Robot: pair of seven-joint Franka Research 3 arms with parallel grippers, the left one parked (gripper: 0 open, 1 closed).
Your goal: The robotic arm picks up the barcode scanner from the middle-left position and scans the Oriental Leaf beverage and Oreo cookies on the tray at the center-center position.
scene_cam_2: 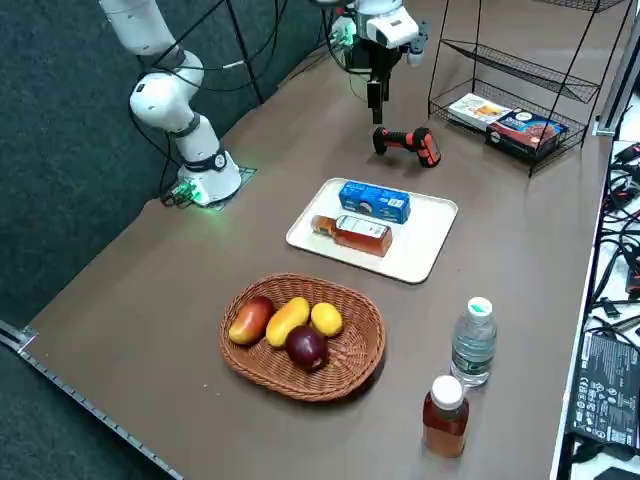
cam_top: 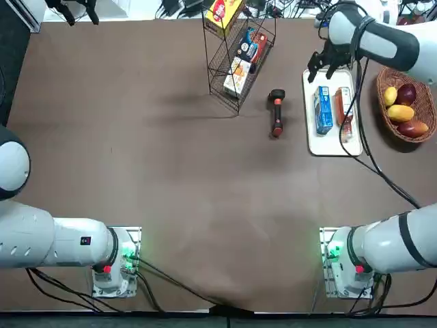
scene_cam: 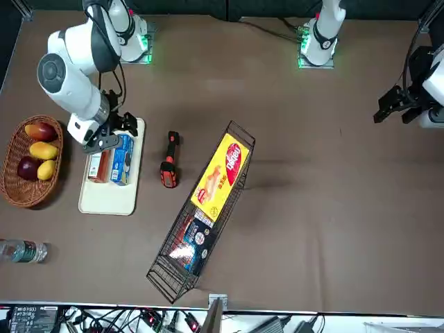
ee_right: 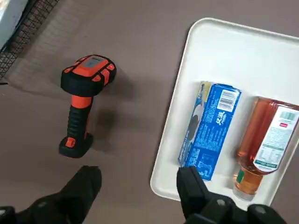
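Observation:
The black barcode scanner (cam_top: 276, 113) with its red-orange band lies on the brown table, just left of the white tray (cam_top: 332, 145). On the tray lie the blue Oreo pack (cam_top: 323, 109) and the Oriental Leaf bottle (cam_top: 343, 113), side by side. My right gripper (cam_top: 326, 63) hovers open and empty above the tray's far end. In the right wrist view its fingers (ee_right: 191, 184) spread between the scanner (ee_right: 81, 102) and the Oreo pack (ee_right: 210, 130), with the bottle (ee_right: 264, 149) beyond. The right side view shows the gripper (scene_cam_2: 377, 100) above and behind the scanner (scene_cam_2: 408, 142).
A wire rack (cam_top: 239, 55) holding snack boxes stands left of the scanner. A wicker fruit basket (cam_top: 422, 102) sits right of the tray. A clear bottle (scene_cam_2: 473, 342) and a white-capped brown bottle (scene_cam_2: 445, 415) stand near the table's right edge.

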